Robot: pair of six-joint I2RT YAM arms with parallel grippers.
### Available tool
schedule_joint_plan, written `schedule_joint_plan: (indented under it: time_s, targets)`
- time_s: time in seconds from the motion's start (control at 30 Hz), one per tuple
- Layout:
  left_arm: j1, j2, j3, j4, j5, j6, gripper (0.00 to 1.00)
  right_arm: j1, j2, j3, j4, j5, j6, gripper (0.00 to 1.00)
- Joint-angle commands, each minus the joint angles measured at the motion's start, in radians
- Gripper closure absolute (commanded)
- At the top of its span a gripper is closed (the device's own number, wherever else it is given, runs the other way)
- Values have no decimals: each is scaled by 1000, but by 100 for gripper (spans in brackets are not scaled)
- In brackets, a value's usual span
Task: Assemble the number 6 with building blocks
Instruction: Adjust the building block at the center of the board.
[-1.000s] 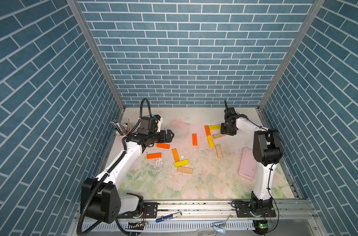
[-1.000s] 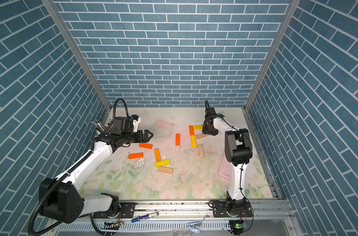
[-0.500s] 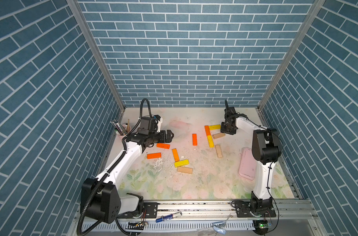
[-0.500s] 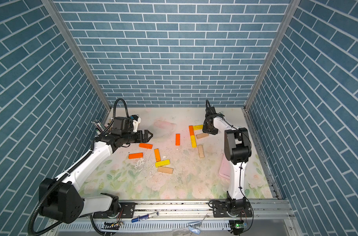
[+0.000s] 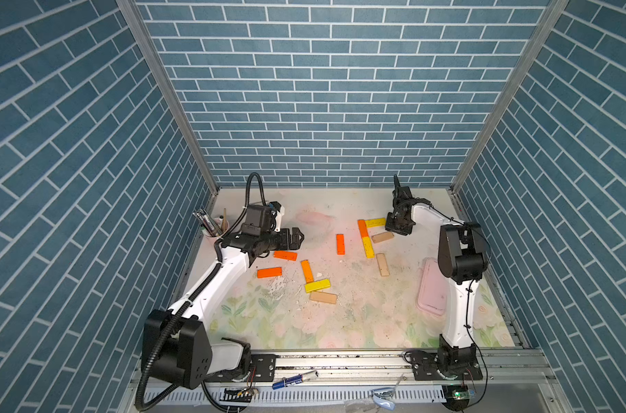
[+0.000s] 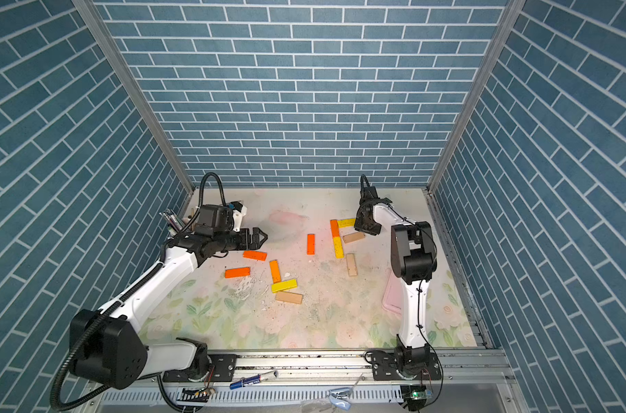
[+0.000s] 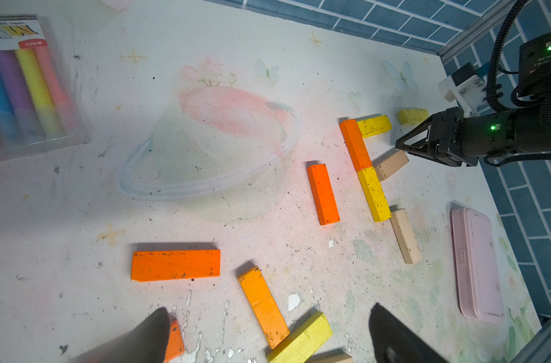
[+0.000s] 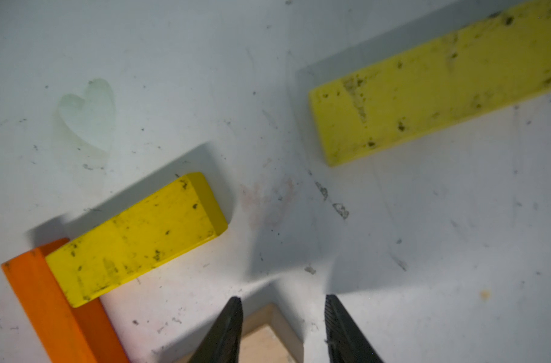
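Building blocks lie scattered on the floral mat. At the back right an orange block [image 5: 362, 227] and a yellow block [image 5: 367, 247] lie end to end. A yellow block [image 5: 375, 222] branches off the top, and a tilted tan block [image 5: 382, 237] off the middle. Another tan block [image 5: 382, 264] lies below. My right gripper [image 5: 395, 229] [image 8: 283, 309] hangs low over the tilted tan block's [image 8: 268, 342] end, jaws slightly apart around its corner, with a gap at one finger. My left gripper [image 5: 297, 236] [image 7: 269, 309] hovers wide open over loose orange [image 7: 175, 265], light orange [image 7: 263, 306] and yellow [image 7: 301, 341] blocks.
A pink tray [image 5: 431, 289] lies by the right arm's base. A chalk pack [image 7: 22, 94] sits at the back left, beside a cup of pens [image 5: 211, 229]. One more yellow block [image 8: 441, 78] lies beyond the right gripper. A lone orange block [image 5: 340, 244] lies mid-mat.
The right wrist has shifted very slightly by the tan block. The left arm and all the blocks stay where they were.
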Motion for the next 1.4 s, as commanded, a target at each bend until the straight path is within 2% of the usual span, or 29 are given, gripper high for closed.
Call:
schedule_joint_plan:
  time_s: [0.0,0.43,0.83,1.37]
  targets:
    - [-2,5,9,-12,-6,8,1,-1,10,10,-16,-31,50,58]
    - [-2,4,9,-9,-3,6,1,-1,-11,-39,-3,-86,77,61]
    - [-2,2,8,-7,0,4,1,1,-31,-59,-6,-88,82,63]
    - [-2,2,8,-6,2,2,1,4,-45,-72,-3,-117,86,58]
